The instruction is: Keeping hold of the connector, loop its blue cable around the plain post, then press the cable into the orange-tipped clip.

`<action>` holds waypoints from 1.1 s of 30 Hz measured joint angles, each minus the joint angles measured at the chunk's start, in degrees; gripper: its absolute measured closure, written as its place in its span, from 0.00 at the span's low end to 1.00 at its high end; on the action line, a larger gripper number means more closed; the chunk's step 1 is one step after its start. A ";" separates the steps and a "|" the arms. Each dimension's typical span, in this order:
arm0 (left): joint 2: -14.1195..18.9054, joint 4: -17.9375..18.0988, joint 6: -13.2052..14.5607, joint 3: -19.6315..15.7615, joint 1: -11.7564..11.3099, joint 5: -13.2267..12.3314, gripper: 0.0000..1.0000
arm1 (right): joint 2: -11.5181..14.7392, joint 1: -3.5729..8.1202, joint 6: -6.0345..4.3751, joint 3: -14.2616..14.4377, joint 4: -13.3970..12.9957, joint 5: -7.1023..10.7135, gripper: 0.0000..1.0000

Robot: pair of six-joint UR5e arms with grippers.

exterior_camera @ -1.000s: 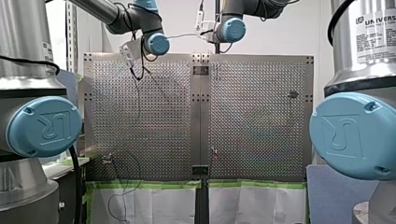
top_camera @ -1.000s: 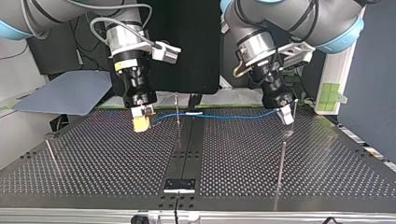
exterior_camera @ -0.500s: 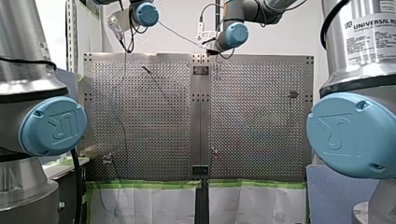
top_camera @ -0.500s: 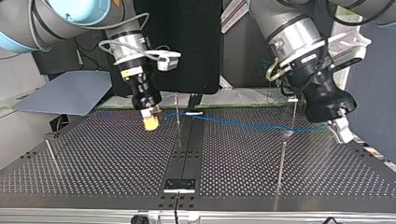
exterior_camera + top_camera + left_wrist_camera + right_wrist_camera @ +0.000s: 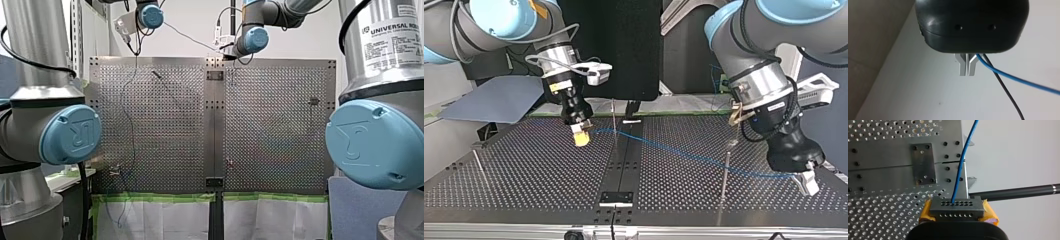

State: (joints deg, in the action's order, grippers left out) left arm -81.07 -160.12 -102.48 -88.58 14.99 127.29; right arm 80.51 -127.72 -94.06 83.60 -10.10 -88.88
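Right end effector (image 5: 581,136): at the top view's left, well clear of the surface, near its front edge. Its yellow pads (image 5: 989,213) are clamped on either side of the connector.
Connector (image 5: 956,207): a dark block with two rows of small holes, held between those pads and clear of the plate.
Blue cable (image 5: 1010,77): leaves a hole in the connector's upper row. It then runs across the top view toward its right and near side, well clear of the surface, and ends at the left end effector.
Left end effector (image 5: 808,184): at the top view's right, near the front edge, tilted and well clear of the plate. Its metal fingers (image 5: 963,67) are pressed together on the blue cable, which comes out at their root.
Slender post (image 5: 724,182): stands upright toward the top view's right. The blue cable crosses it near its upper end in that view, but which side it passes cannot be told.
Middle post (image 5: 614,125): a thin upright at the surface's centre seam, just beside the right end effector in the top view, with the blue cable passing it.
Black cable (image 5: 1003,87): hangs down beside the blue one in the left wrist view.
Surface (image 5: 549,175): a perforated metal plate.
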 joint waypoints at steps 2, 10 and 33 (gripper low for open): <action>-1.18 -1.15 -1.18 1.19 -1.19 -1.20 0.92 | -0.70 0.13 0.01 -0.26 -0.01 0.06 0.92; -5.41 -5.41 -4.97 5.10 -5.42 -5.41 0.92 | -2.90 0.62 0.00 -1.25 -1.51 0.43 0.92; -16.11 -10.88 -7.07 2.21 -18.22 -18.22 0.92 | -6.16 1.34 -0.17 -2.42 -6.54 0.98 0.92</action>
State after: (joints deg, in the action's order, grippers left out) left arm -97.18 -170.99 -109.56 -86.36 -3.23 109.08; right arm 74.35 -126.38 -94.23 81.19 -16.64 -87.91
